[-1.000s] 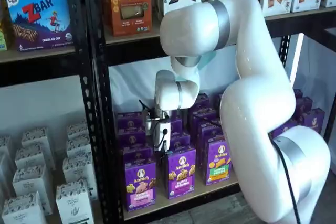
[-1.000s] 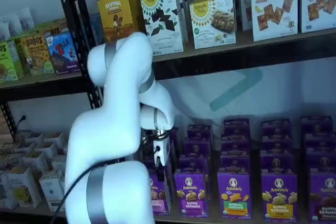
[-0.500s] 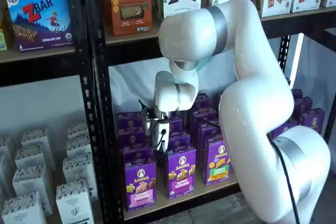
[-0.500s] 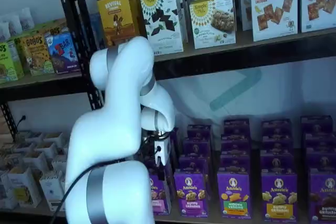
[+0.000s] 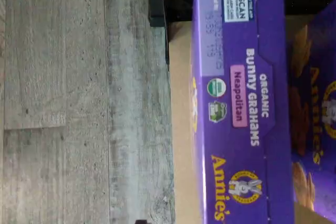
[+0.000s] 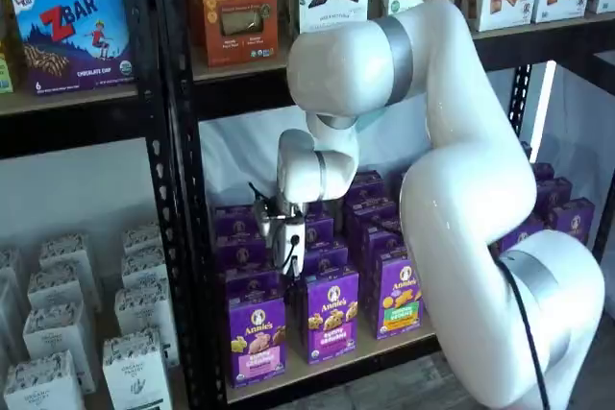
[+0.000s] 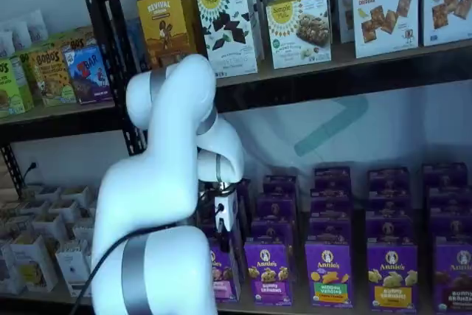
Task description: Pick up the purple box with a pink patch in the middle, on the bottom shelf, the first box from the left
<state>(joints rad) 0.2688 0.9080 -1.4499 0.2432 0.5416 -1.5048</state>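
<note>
Hovering above the leftmost row of Annie's boxes, my gripper (image 6: 285, 249) hung over the bottom shelf (image 6: 332, 360) with nothing in it; its fingers were too dark against the boxes behind to show a gap in either shelf view, so I judged the jaws spread wide rather than saw it. The purple box (image 6: 257, 338) stood upright at the front of its row, long axis vertical, its pink-panelled face turned out toward the aisle. In the wrist view its narrow top panel (image 5: 241, 103), marked "Neapolitan", ran along the shelf's front edge, with the wood floor (image 5: 84, 98) beyond. Trouble, as I read it, lay in the crowding: a second purple box (image 6: 332, 314) stood just beside it and more of the same row right behind. A descent slightly off line could have caught a fingertip on a neighbour's top, tipped the target forward off the board, or closed on the wrong box.
</note>
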